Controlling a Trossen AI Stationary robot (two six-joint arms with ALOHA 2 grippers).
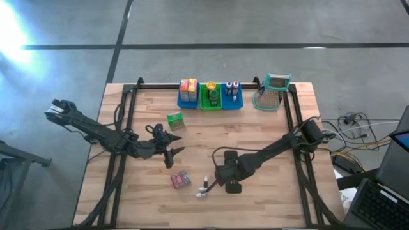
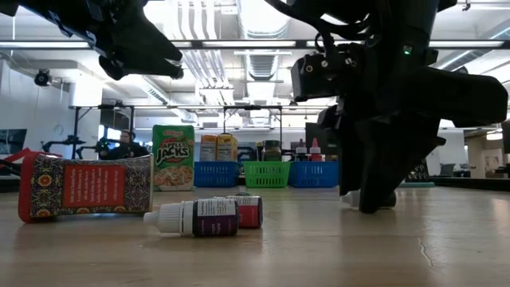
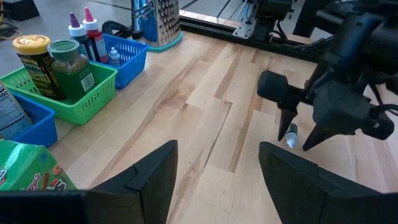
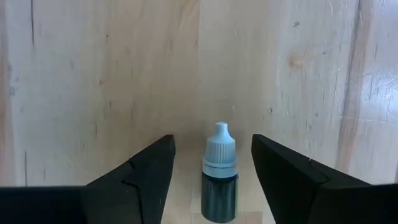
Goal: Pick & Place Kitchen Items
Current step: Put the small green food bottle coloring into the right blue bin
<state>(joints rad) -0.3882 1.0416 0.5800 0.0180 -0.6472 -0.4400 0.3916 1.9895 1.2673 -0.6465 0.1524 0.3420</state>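
Note:
My right gripper point(image 4: 213, 163) is open and points down at the table's near middle point(image 1: 225, 181). Its fingers stand on either side of a small dark bottle with a white cap point(image 4: 219, 180) that lies on its side, with a gap on both sides. Two more small bottles, one purple-labelled point(image 2: 197, 217) and one red point(image 2: 251, 211), lie on the wood to its left. A pink-red packet point(image 1: 181, 179) lies flat beyond them. A green cereal box point(image 1: 175, 121) stands near the bins. My left gripper point(image 1: 174, 148) hovers open at left of centre, above the table.
Three bins line the far edge: a blue one point(image 1: 188, 99) with boxes, a green one point(image 1: 211, 102) with jars, a blue one point(image 1: 232, 101) with bottles. A metal grater with a teal handle point(image 1: 273, 92) stands to their right. Bare wood lies between the two grippers.

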